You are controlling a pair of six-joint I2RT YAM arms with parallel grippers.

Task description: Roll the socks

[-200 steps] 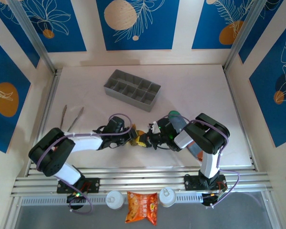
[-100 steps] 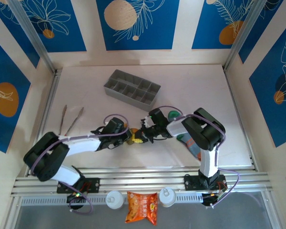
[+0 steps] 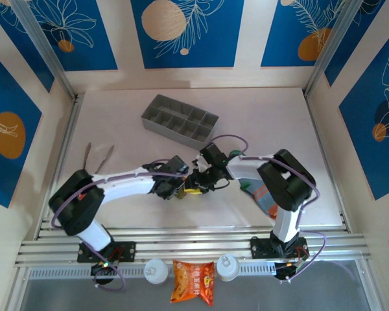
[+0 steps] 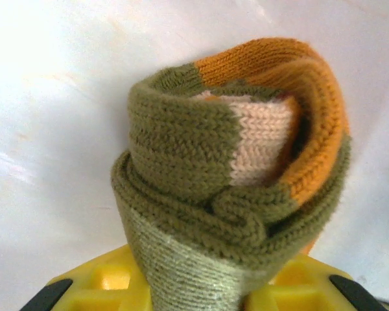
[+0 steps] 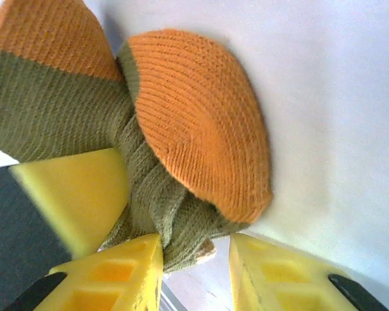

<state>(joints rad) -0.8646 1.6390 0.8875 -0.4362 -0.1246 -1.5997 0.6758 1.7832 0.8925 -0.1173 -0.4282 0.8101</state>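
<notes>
By my bases, a crinkly orange snack packet point(image 3: 193, 282) lies on the front rail between two round white caps point(image 3: 157, 270).

Mid-desk, my two arms meet nose to nose over the olive sock point(image 3: 189, 186). My left pincer point(image 3: 179, 188) holds it from the left. Between my yellow plastic pads point(image 4: 104, 289) rises a thick column of ribbed knit. The olive wool is wound into a snug coil, with a cream band in the middle and an orange band arching over the top. My right pincer point(image 3: 199, 181) is set narrow and grips the same sock from the other side. A twisted olive neck of fabric is bunched between those pads point(image 5: 126, 275). The rounded orange toe bulges out beyond it like a cap, close above the smooth white desk point(image 3: 117, 116).

Just past my right forearm, the grey-blue sock point(image 3: 264, 196) lies flat and mostly hidden under the arm. Its green toe peeks out near my wrist and its orange cuff shows lower down.

Farther left, thin metal tongs point(image 3: 97, 159) lie well apart from the socks. At the far side sits a grey divided tray point(image 3: 180, 122), a long box of small square compartments set at a slant.
</notes>
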